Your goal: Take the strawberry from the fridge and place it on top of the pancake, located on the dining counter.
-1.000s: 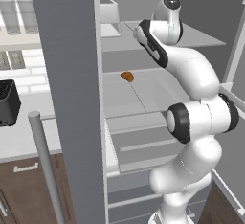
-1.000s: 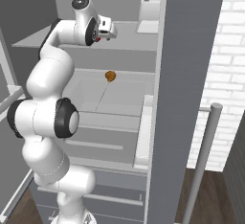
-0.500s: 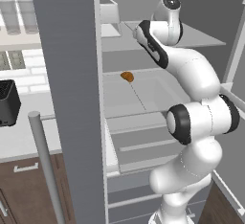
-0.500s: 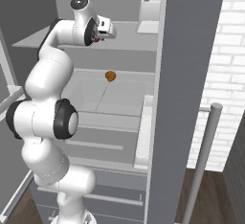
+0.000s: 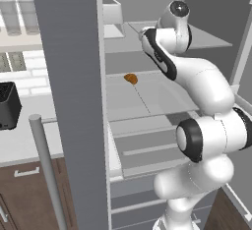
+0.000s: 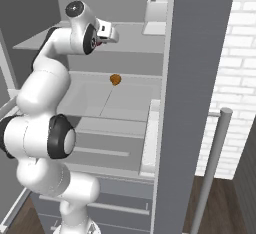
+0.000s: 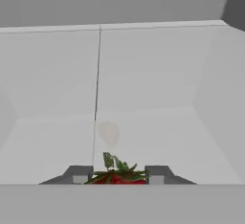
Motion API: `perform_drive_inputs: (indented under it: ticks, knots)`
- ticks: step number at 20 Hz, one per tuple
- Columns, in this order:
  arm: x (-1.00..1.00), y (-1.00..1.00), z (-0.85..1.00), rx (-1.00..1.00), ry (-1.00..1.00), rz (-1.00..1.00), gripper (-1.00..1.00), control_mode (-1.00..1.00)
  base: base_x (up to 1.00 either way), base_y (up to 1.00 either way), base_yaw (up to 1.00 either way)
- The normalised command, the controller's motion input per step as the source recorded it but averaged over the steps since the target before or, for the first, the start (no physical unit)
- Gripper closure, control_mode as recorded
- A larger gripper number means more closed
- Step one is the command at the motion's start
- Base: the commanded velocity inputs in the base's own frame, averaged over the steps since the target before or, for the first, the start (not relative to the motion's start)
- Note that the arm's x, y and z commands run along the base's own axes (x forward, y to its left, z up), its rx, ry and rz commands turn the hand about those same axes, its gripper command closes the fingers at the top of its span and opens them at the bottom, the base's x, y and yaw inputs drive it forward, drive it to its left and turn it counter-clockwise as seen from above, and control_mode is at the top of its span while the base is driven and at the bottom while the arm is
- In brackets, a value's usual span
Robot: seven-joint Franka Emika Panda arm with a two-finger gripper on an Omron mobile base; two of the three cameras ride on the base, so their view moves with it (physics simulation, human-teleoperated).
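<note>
The tiny red strawberry with green leaves (image 7: 117, 174) sat pinched between the gripper (image 7: 116, 175) fingertips, over the pale grey upper shelf (image 7: 143, 132) of the grey fridge (image 5: 74, 101). Arm began drawing back in the last second; grasp looked secured, extraction under way.

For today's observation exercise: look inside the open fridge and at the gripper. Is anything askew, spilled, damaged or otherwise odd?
Nothing stands out. The gripper holds the strawberry between its fingertips, leaves up. An orange-brown lump sits alone on a fridge shelf, intact. No spills or damage show.
</note>
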Motion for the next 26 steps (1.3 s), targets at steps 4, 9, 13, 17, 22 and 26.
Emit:
perform_drive_inputs:
  ticks: [4,9,13,17,22,26]
  knots:
    - [-0.87,0.00,0.14,0.01,0.00,0.00,1.00,-1.00,0.00,0.00,0.00]
    - [-1.00,0.00,0.06,0.00,0.01,0.00,1.00,-1.00,0.00,0.00,0.00]
    - [-1.00,0.00,0.00,0.00,0.01,0.02,1.00,-1.00,0.00,0.00,0.00]
    - [-1.00,0.00,-0.07,0.00,0.04,0.08,1.00,-1.00,0.00,0.00,0.00]
    - [-1.00,0.00,-0.21,0.00,0.08,0.05,1.00,-1.00,0.00,0.00,0.00]
    - [-0.96,0.00,-0.47,-0.08,0.12,0.00,1.00,-1.00,0.00,0.00,0.00]
